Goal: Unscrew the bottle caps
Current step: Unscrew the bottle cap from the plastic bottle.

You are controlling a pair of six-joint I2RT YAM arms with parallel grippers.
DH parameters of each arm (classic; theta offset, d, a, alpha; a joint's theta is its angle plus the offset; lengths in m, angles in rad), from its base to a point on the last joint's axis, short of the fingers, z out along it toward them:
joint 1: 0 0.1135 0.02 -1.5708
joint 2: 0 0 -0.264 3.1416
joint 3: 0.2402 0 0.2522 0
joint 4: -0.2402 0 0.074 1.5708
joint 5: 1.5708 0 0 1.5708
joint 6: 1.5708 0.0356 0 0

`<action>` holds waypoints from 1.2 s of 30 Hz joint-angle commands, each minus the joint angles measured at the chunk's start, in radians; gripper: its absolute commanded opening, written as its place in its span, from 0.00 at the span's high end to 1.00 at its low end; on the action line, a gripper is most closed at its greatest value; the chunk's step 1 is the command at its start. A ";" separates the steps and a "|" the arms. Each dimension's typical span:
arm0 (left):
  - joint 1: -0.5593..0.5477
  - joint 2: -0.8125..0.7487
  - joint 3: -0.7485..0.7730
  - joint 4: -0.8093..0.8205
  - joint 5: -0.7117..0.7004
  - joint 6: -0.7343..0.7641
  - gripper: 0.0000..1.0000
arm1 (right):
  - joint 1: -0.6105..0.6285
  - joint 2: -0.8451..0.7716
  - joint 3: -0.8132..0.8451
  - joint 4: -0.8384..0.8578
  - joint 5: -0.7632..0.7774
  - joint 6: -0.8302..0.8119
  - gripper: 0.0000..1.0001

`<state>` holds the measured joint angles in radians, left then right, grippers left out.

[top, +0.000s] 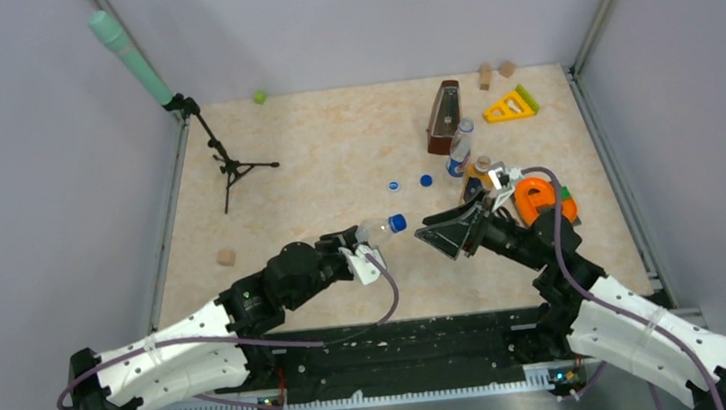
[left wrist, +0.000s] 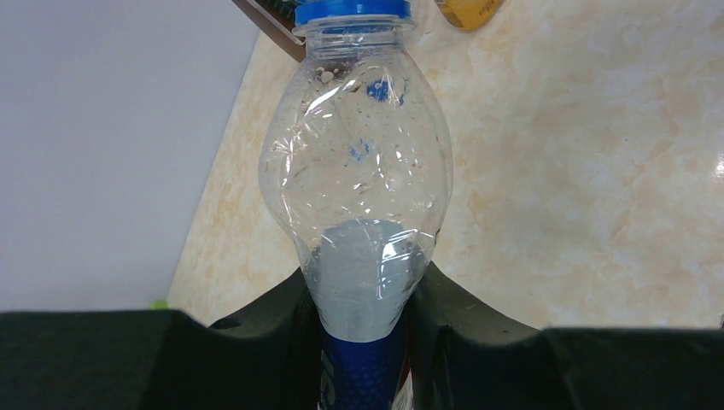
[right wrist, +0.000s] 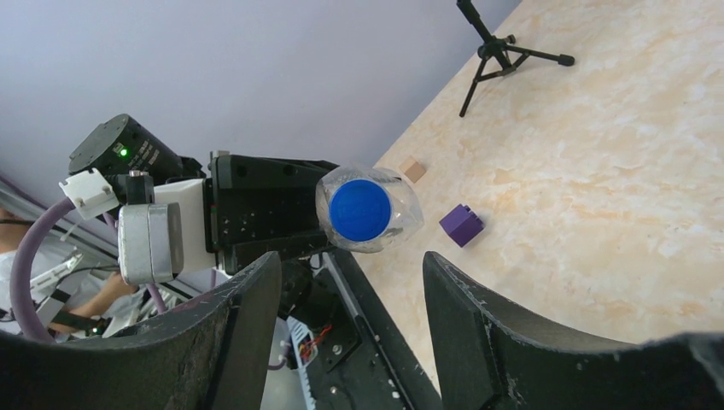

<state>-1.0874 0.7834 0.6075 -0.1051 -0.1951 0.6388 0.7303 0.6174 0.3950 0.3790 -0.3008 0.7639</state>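
Observation:
My left gripper (left wrist: 363, 342) is shut on the blue-labelled body of a clear plastic bottle (left wrist: 359, 188), held roughly level above the table. Its dark blue bottle cap (left wrist: 352, 10) is screwed on and points at my right gripper. In the top view the left gripper (top: 353, 237) holds the bottle (top: 374, 229) with the cap (top: 397, 223) toward the right. My right gripper (top: 440, 241) is open, a short way from the cap. In the right wrist view the cap (right wrist: 360, 210) faces me just beyond the open gripper (right wrist: 350, 265). Two loose caps lie on the table, one paler (top: 393, 186), one dark blue (top: 426, 181).
A second bottle (top: 460, 150) stands by a brown box (top: 444, 117). An orange object (top: 537, 198) sits behind the right arm. A tripod (top: 227, 166), green ball (top: 258, 97), yellow triangle (top: 510, 105) and wooden cube (top: 226, 257) are spread around. A purple cube (right wrist: 461, 225) lies below the bottle.

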 commanded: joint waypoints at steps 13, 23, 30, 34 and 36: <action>-0.004 -0.010 -0.009 0.029 0.003 0.023 1.00 | 0.006 -0.022 0.051 -0.017 0.005 0.039 0.39; -0.018 0.016 -0.032 0.061 0.011 0.065 1.00 | 0.006 0.111 0.060 0.061 -0.033 0.092 0.41; -0.019 0.023 -0.029 0.064 0.012 0.079 1.00 | 0.006 0.171 0.061 0.105 -0.054 0.100 0.46; -0.020 0.023 -0.027 0.067 0.016 0.082 1.00 | 0.006 0.206 0.064 0.119 -0.068 0.103 0.51; -0.019 0.022 -0.026 0.063 0.021 0.082 1.00 | 0.006 0.220 0.063 0.132 -0.072 0.104 0.54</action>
<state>-1.1007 0.8097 0.5777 -0.0994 -0.1768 0.7109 0.7307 0.8154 0.4156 0.4389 -0.3489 0.8597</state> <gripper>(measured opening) 0.374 0.489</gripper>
